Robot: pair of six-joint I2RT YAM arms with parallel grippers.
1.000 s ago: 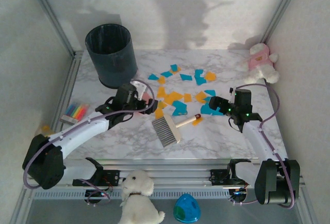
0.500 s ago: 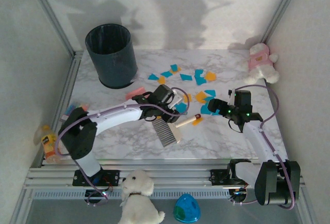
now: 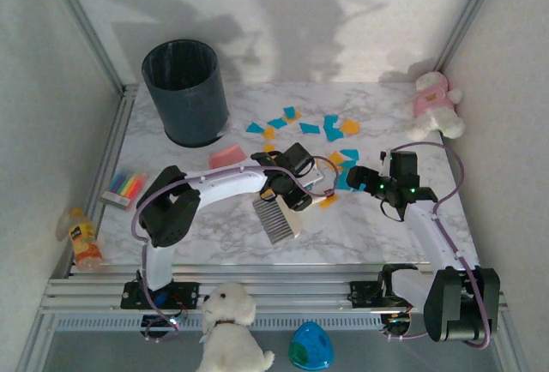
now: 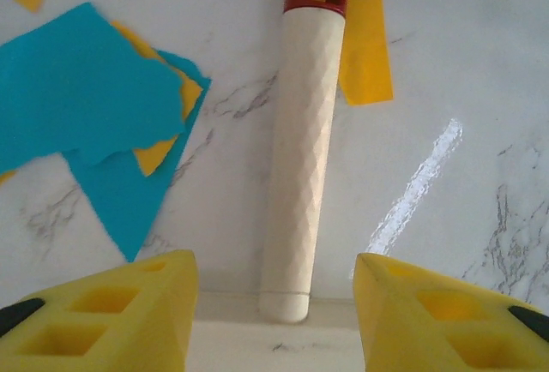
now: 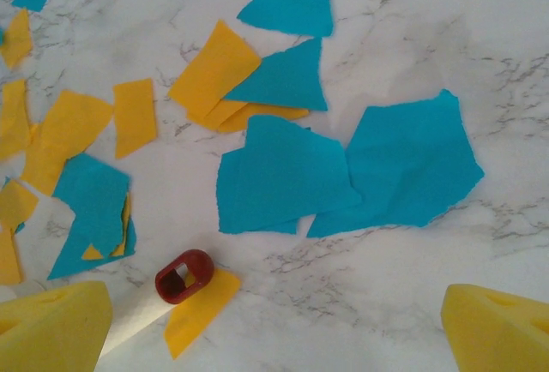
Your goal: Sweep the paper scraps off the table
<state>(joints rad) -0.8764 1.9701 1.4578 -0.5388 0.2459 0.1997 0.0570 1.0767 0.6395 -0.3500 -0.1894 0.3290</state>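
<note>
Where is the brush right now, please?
The brush lies central in the top view, just nearer than the paper scraps, its handle between the fingers of the left claw.

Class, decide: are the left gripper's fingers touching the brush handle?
Apart. The left wrist view shows a gap on each side between the brush handle and the yellow fingers of the left gripper straddling it.

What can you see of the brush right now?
The brush lies flat on the table, near the middle. Its grey bristles sit toward the near edge. Its cream, faceted handle, plastic by the look, runs away to a red cap with a hanging hole. The cap end rests on an orange scrap. The left tool straddles the handle near the head, with its yellow fingers open on either side and not touching it.
</note>
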